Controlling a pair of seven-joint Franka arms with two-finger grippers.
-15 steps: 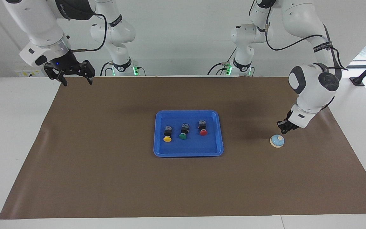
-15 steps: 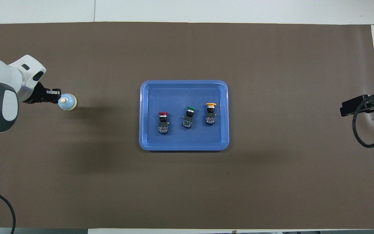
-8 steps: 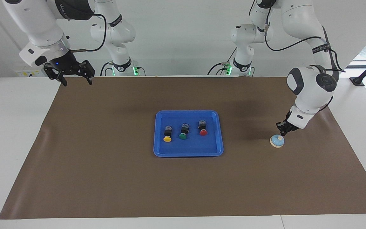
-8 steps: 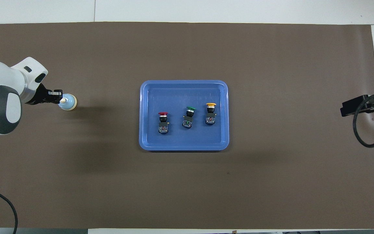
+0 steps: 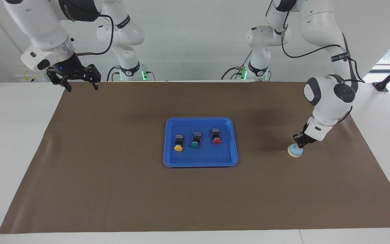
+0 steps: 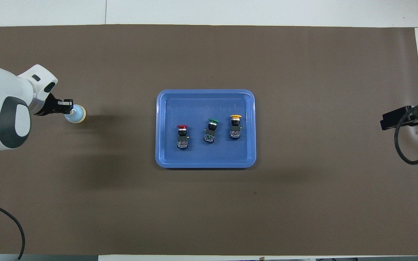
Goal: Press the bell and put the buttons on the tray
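Dropped my left gripper [image 5: 299, 145] down since a second ago, so my pinched-shut fingertips now sit right on the knob of the bell [image 5: 295, 151], which is straight under them near the left arm's end of the table. All three buttons [image 5: 195, 139] are on the tray [image 5: 200, 162] mid-table, and my right gripper [image 5: 78, 81] waits wide open high over its own end of the table, about midway along.

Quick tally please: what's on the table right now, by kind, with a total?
Buttons: 3, red, green, yellow, all in the tray
Tray: 1
Bell: 1, at the left arm's end of the table, under the shut left gripper
Total: 5
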